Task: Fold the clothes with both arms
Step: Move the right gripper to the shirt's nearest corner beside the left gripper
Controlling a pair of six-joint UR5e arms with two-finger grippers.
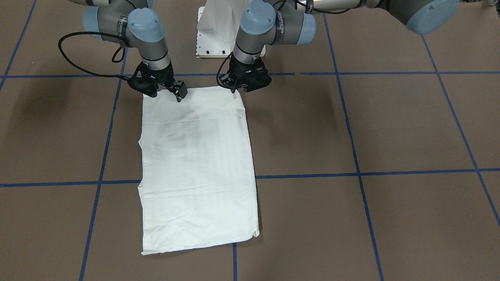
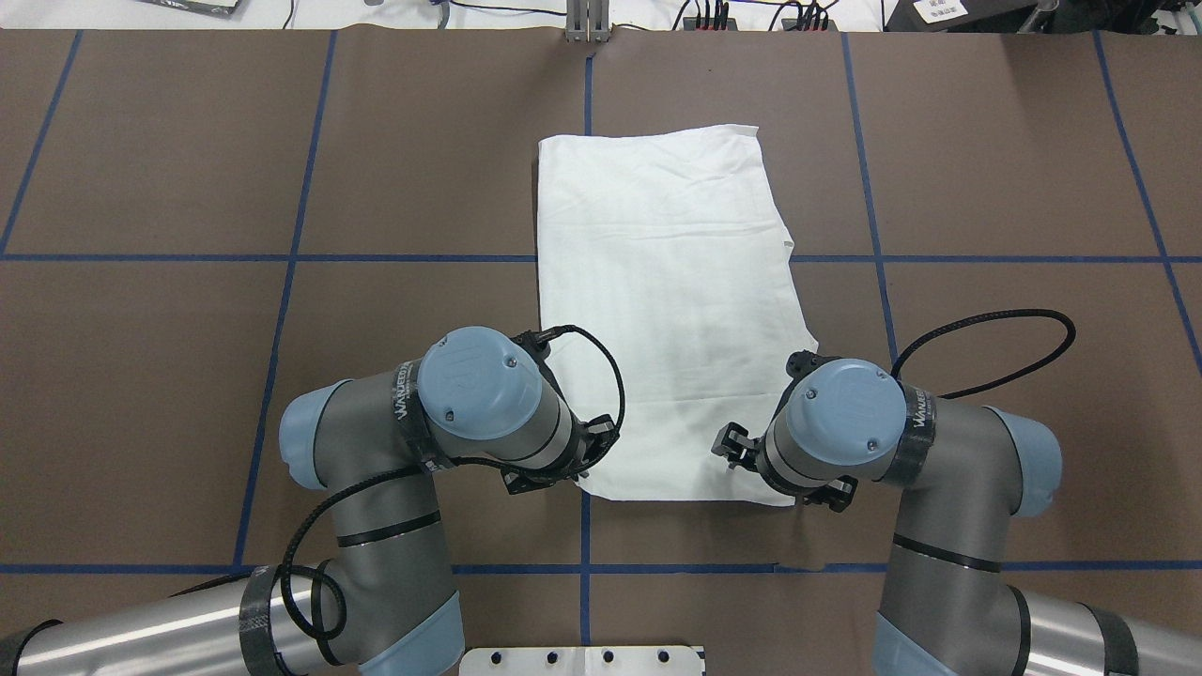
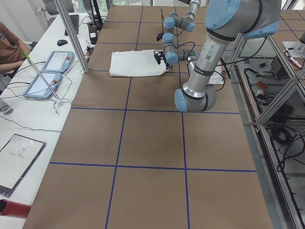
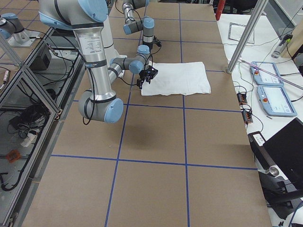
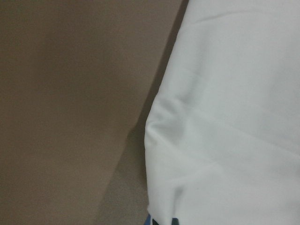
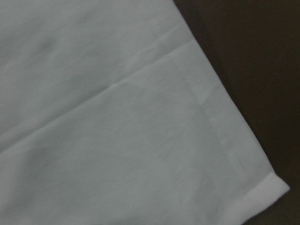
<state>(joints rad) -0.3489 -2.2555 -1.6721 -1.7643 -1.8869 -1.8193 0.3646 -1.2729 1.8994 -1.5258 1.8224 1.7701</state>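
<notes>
The clothes are one white shirt [image 1: 195, 164], folded into a long rectangle flat on the brown table, also seen from overhead [image 2: 657, 282]. Both arms reach down to its end nearest the robot. My right gripper [image 1: 165, 93] stands open over one near corner, its fingers [image 1: 180, 93] spread just above the cloth. My left gripper [image 1: 243, 86] hovers at the other near corner and is nearly closed, most likely pinching the cloth. Both wrist views show the shirt: its edge [image 5: 225, 117] and a hemmed corner [image 6: 117, 117]. Fingertips just show at the bottom of the left one, none in the right. No printed text, collar or label shows.
The white pedestal base [image 1: 213, 35] stands just behind the shirt's near end. Blue tape lines [image 1: 351, 173] grid the brown table. A black cable [image 2: 986, 347] loops out from the right wrist. Beyond the table's far edge are a metal post [image 3: 71, 33], tablets [image 3: 52, 62] and a seated person [image 3: 7, 47].
</notes>
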